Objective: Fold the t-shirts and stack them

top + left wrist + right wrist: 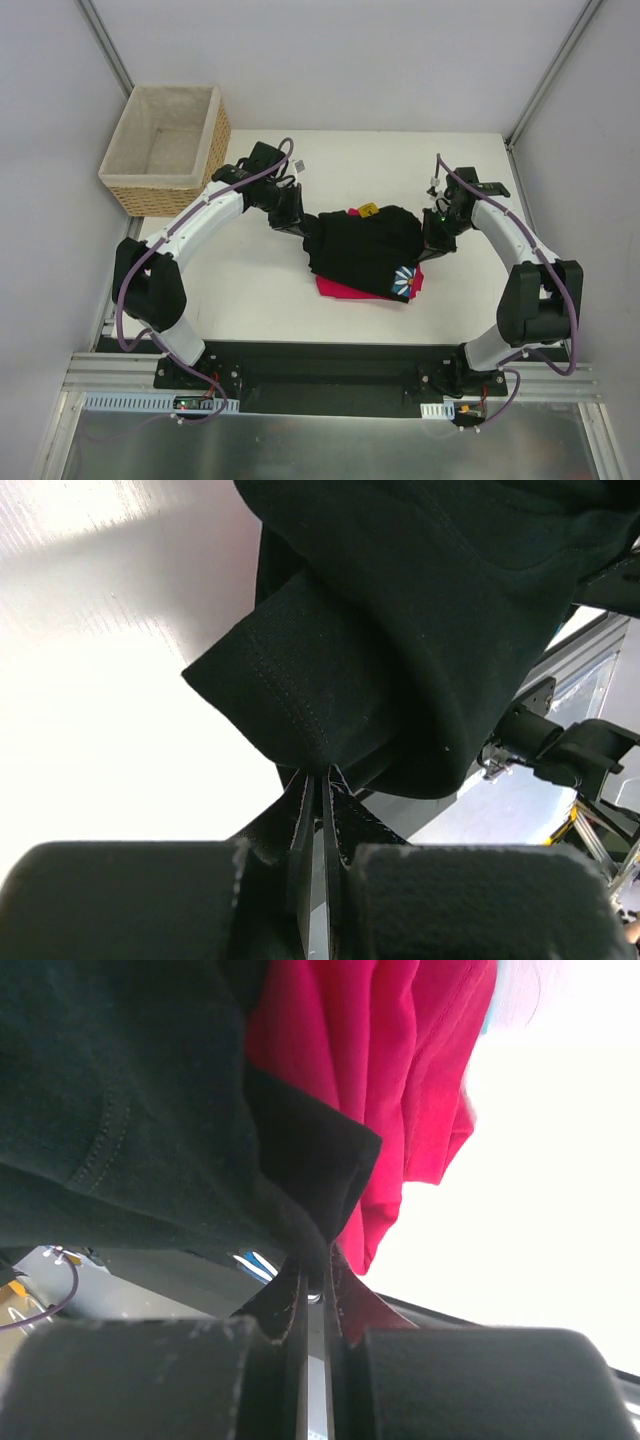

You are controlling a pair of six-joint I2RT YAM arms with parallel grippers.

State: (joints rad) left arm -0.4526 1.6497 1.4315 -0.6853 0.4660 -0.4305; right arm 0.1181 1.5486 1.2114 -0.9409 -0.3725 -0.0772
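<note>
Centre frame: black shirt [365,250] spread between left gripper [298,222] and right gripper [433,240], both sets of jaws clamped on its opposite edges. Held taut over red shirt [345,288], which peeks out below. Probably for laying flat as a stack.

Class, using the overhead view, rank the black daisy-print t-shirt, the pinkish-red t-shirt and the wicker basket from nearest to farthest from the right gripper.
1. Black daisy-print cloth t-shirt: table centre, held by the right gripper, fingers shut on it.
2. Plain pinkish-red t-shirt: beneath it, showing at the near edge.
3. Woven wicker basket: far-left corner.
</note>
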